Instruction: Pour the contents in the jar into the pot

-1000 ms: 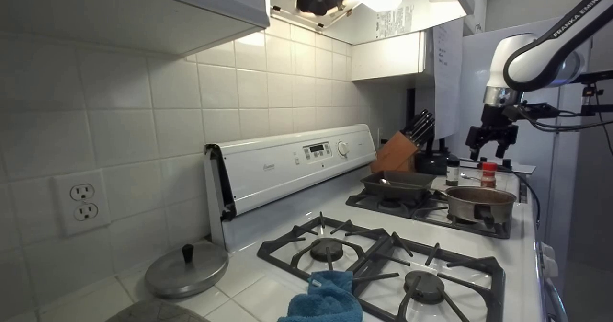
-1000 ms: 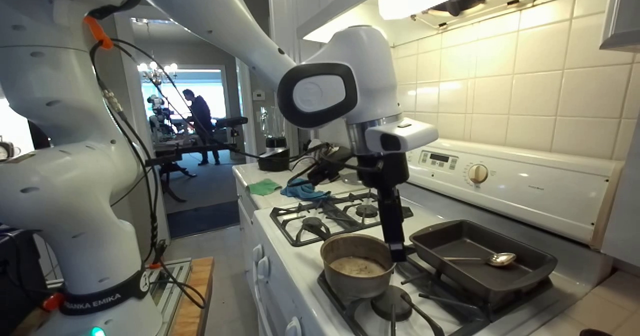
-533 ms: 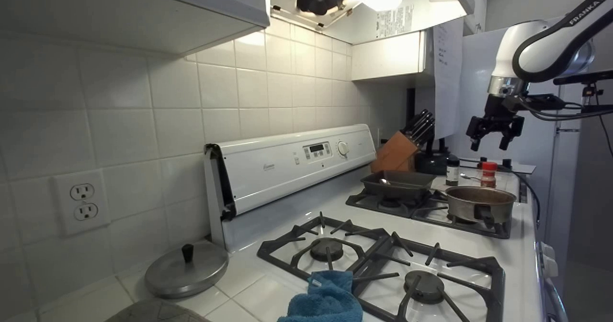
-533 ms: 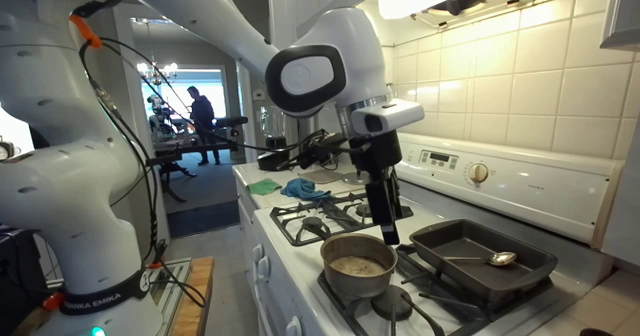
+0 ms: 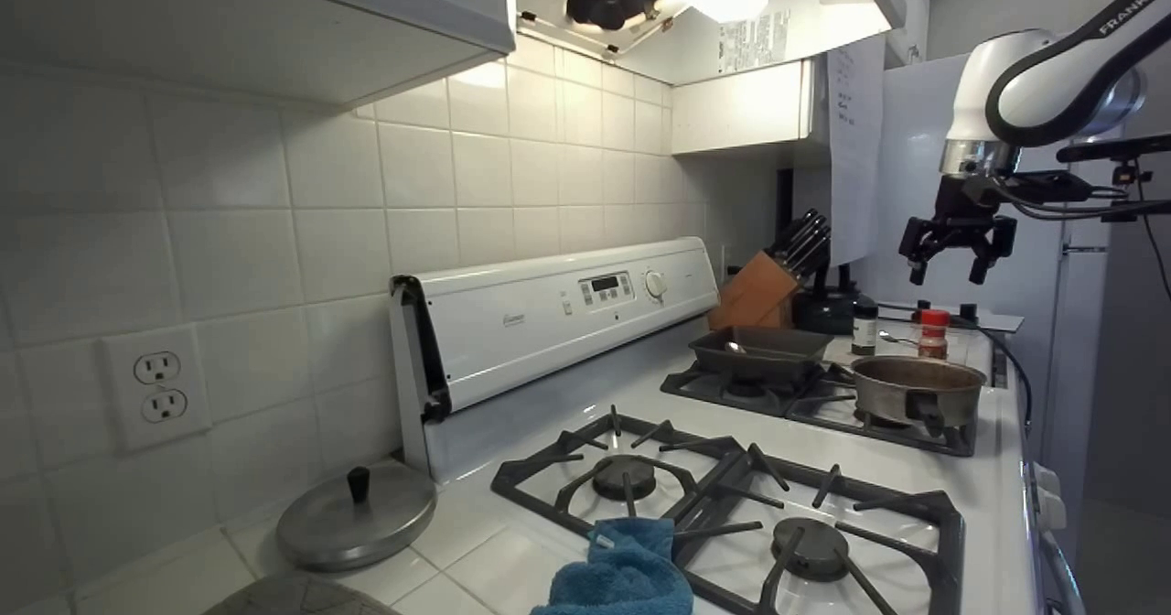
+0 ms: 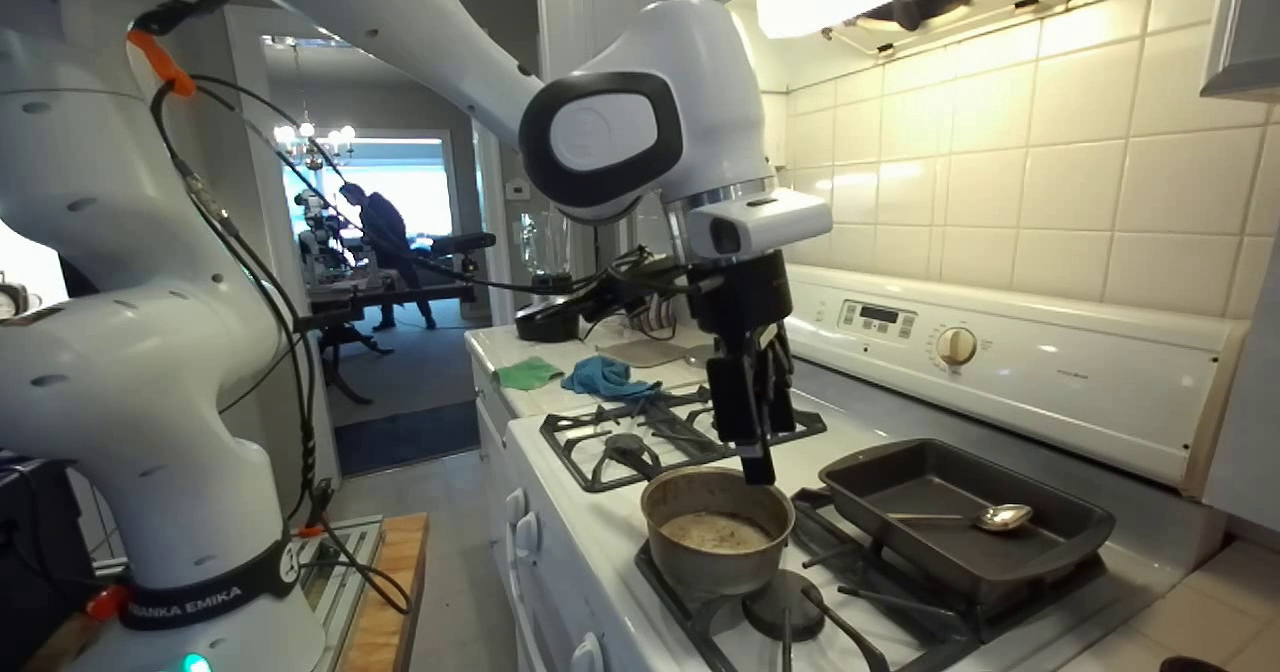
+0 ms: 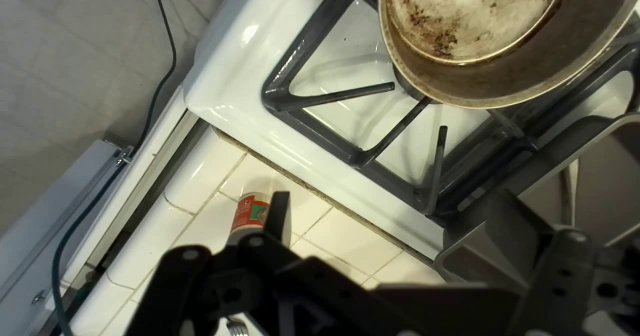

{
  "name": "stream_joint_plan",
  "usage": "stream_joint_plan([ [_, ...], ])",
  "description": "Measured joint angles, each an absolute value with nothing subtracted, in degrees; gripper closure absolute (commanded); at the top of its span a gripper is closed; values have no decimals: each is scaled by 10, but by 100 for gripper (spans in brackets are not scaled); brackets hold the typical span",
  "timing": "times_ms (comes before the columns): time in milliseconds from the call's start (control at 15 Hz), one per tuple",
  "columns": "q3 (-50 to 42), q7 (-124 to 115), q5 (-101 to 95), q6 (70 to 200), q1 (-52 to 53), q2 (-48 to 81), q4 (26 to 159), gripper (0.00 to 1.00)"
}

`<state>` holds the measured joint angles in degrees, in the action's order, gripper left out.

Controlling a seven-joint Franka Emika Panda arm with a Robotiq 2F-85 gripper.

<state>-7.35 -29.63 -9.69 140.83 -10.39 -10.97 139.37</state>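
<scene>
Red-capped, the jar stands upright on the white-tiled worktop, near a dark bottle and the pot. My jaws hang higher, spread apart with nothing between them. If I come down off-centre, 1 jaw could topple the jar or that bottle. Its sides look smooth and rounded, so a weak grip might let it twist as I tilt. Its cap, if sealed, would stop any pouring; aimed short, I could spill over the black grate. The pot is round, dull metal, its inner floor blotched brown.

The arm is mostly white, cables and pincer black.
</scene>
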Motion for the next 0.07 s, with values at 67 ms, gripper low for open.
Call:
stream_joint_plan([
  [67, -73, -296, -97, 1408, -104, -110, 1394, 0],
])
